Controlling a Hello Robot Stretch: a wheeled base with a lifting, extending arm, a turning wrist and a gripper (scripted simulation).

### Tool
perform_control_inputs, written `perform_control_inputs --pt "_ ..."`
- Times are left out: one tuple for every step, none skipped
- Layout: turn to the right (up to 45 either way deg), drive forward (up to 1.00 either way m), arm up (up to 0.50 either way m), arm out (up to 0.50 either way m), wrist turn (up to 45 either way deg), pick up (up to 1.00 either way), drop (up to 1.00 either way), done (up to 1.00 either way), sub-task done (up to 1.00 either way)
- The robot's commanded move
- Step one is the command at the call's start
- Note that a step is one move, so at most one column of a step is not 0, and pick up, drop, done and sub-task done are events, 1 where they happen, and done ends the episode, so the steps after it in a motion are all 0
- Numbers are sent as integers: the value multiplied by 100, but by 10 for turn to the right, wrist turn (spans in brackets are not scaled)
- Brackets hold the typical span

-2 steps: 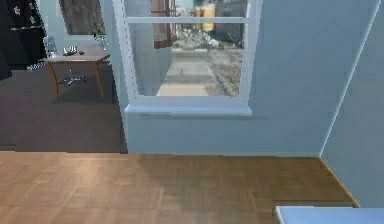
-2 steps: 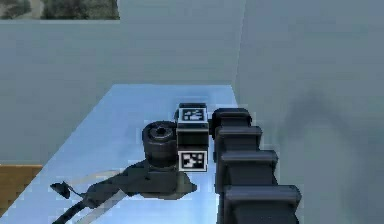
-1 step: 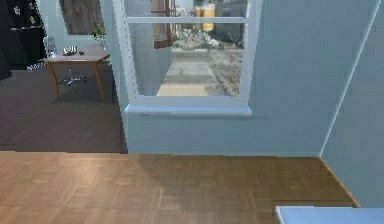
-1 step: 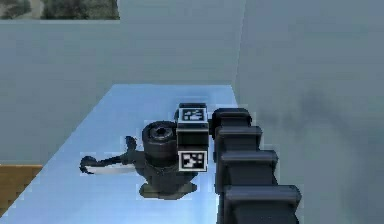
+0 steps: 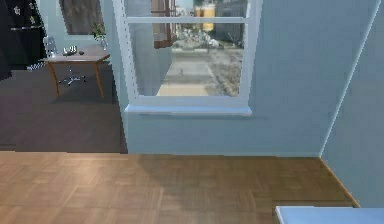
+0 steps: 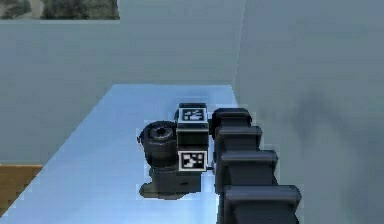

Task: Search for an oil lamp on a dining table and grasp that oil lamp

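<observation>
Open wood floor [image 5: 150, 185] ahead, ending at blue wall [image 5: 220, 130] under window [image 5: 190, 50]; past left opening, far worktop [image 5: 80, 58] with bits too small to name as lamp. Over near worktop [image 6: 95, 130], end effector [image 6: 155, 160]: grip and load impossible to tell.

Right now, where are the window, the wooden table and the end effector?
window [image 5: 190, 60], forward view, on the glass pane.
wooden table [image 5: 80, 57], forward view, on its top.
end effector [image 6: 157, 150], arm side view, on its dark body.
</observation>
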Motion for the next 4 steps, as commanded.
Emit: perform_control_inputs --pt "0 0 -20 0 0 0 0 0 0" --pt "0 0 0 0 0 100 0 0 0" --pt "0 0 10 0 0 0 0 0 0" --pt "0 0 0 0 0 0 0 100 0"
